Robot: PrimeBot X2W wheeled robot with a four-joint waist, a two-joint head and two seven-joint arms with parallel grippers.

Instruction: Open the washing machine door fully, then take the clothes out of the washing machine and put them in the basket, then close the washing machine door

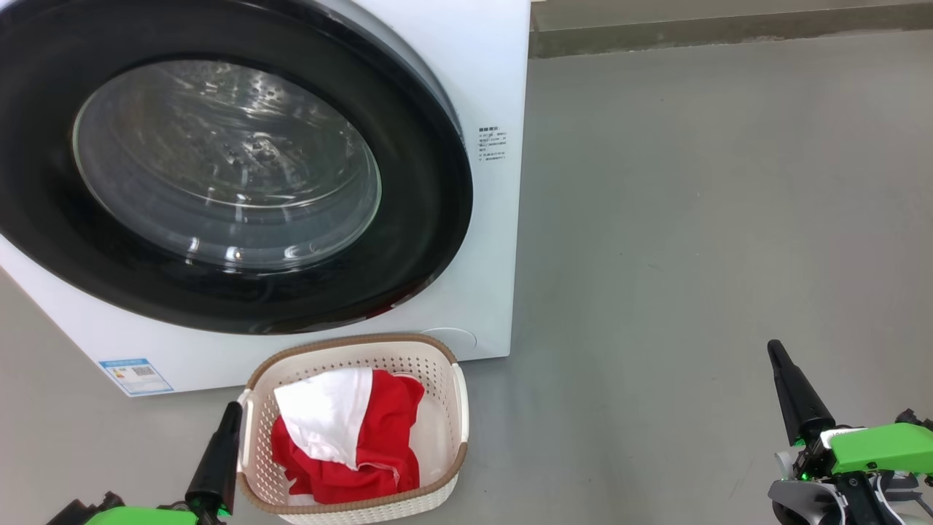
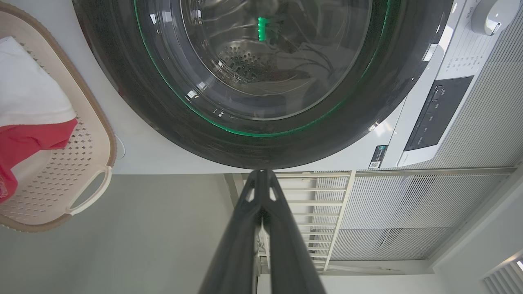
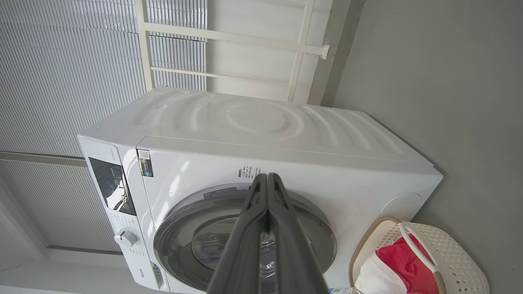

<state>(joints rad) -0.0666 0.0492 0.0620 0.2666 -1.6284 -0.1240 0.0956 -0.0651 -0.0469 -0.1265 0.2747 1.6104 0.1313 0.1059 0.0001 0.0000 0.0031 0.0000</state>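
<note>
Clothes (image 1: 379, 437) lie in the basket (image 1: 430, 364) beside shut left jaws.

Bare grey floor (image 1: 692, 255) right of the washing machine (image 1: 496, 87); basket (image 1: 353, 342) close before its closed door (image 1: 423, 219).

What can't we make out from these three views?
Drum contents: head view, reflections on the washing machine door blur the inside.
Bottom of the basket: head view, covered by the clothes.
Print on the washing machine: head view, too small to read.
Text on the control panel: left wrist view, too small.
</note>
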